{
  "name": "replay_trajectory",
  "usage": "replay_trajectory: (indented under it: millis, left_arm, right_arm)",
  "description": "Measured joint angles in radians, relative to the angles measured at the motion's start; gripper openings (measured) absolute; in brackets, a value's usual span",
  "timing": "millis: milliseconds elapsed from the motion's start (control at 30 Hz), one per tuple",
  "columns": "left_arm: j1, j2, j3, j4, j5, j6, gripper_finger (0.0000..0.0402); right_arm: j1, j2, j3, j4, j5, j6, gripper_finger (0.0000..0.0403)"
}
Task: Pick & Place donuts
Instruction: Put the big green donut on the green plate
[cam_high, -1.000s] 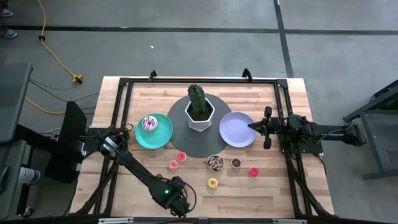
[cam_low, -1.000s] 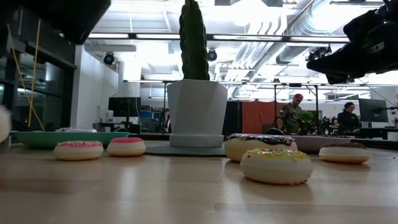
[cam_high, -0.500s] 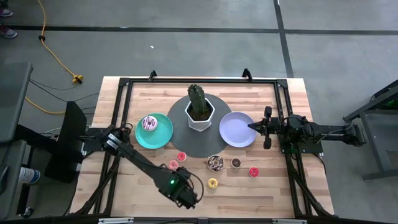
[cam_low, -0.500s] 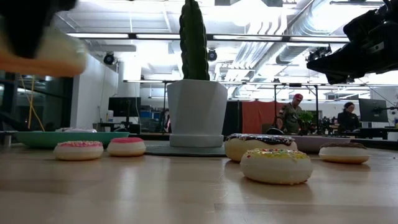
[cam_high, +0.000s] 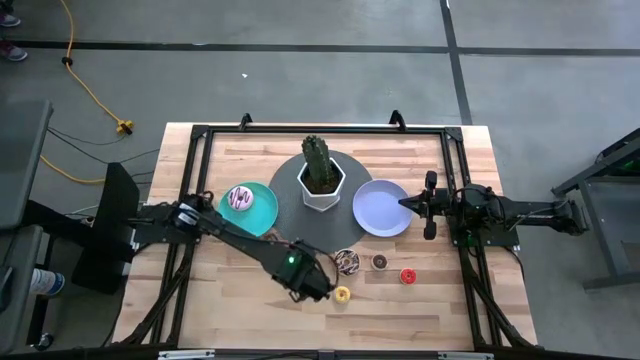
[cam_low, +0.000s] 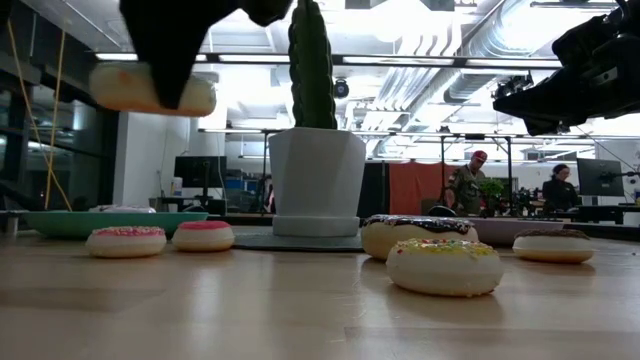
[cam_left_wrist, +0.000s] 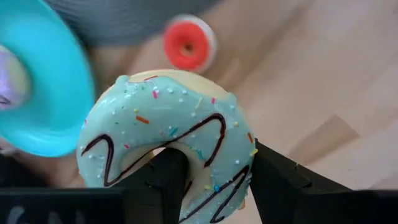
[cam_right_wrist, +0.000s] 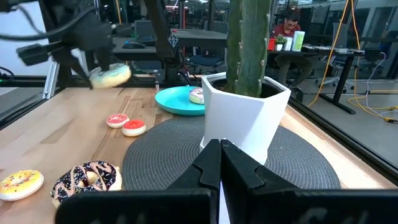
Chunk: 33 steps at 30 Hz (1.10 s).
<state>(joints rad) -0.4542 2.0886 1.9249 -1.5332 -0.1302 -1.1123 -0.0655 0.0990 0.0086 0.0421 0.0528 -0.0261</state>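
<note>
My left gripper (cam_high: 312, 282) hangs over the table's near middle, shut on a mint-green iced donut (cam_left_wrist: 168, 137) with chocolate lines; it shows held high in the low view (cam_low: 150, 88). On the wood lie a chocolate-white donut (cam_high: 346, 262), a brown one (cam_high: 380, 262), a red one (cam_high: 407, 276) and a yellow one (cam_high: 342, 294). A pink-iced donut (cam_high: 240, 198) rests on the teal plate (cam_high: 262, 215). Two small pink and red donuts (cam_low: 125, 241) lie flat near the mat. My right gripper (cam_high: 405, 203) waits shut at the lavender plate's (cam_high: 380, 210) right rim. My left gripper holds the mint-green donut by one side of its ring (cam_left_wrist: 233, 168). One finger (cam_left_wrist: 166, 177) stands in the hole and the other (cam_left_wrist: 273, 183) outside the rim. The donut is lifted clear of the table (cam_low: 150, 88), its iced face turned toward the wrist camera.
A white pot with a cactus (cam_high: 320, 180) stands on a round grey mat (cam_high: 300, 238) between the two plates. A black frame (cam_high: 200, 135) runs round the tabletop. Bare wood lies along the near edge. People sit in the room behind (cam_low: 465, 185).
My left gripper has carried the mint-green donut from the table's near edge toward the far edge and rightward, up to beside the yellow donut. In the low view the donut has risen from table height to well above the table. The right arm has kept still.
</note>
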Motion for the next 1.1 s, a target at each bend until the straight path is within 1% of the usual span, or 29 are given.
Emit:
replay_trajectory:
  millis: [167,300,400,500,600,733,800,900,1100]
  left_arm:
    - [0.025,-0.076,-0.053,0.002,-0.041,0.036,0.0151]
    - [0.045,-0.162,-0.149,0.001,-0.054,0.066,0.0151]
    - [0.065,-0.233,-0.252,0.019,-0.059,0.092,0.0151]
    - [0.089,-0.319,-0.379,0.086,-0.056,0.117,0.0151]
    - [0.114,-0.4,-0.51,0.193,-0.038,0.139,0.0151]
    - [0.147,-0.492,-0.662,0.268,-0.027,0.14,0.0151]
    - [0.167,-0.524,-0.727,0.282,-0.009,0.14,0.0151]
    - [0.195,-0.57,-0.814,0.346,0.012,0.144,0.0151]
    - [0.253,-0.622,-0.953,0.426,0.031,0.183,0.0151]
  right_arm:
    - [0.0,0.0,0.0,0.0,0.0,0.0,0.0]
    - [0.0,0.0,0.0,0.0,0.0,0.0,0.0]
    - [0.0,0.0,0.0,0.0,0.0,0.0,0.0001]
    - [0.0,0.0,0.0,0.0,0.0,0.0,0.0]
    - [0.0,-0.001,0.0,0.001,0.0,0.0,0.0]
    - [0.0,0.0,0.0,0.0,0.0,0.0,0.0]
    - [0.0,0.0,0.0,0.0,0.0,0.0,0.0]
    - [0.0,0.002,0.0,0.003,0.0,0.0,0.0]
    - [0.0,0.013,0.0,0.0,0.0,0.0,0.0]
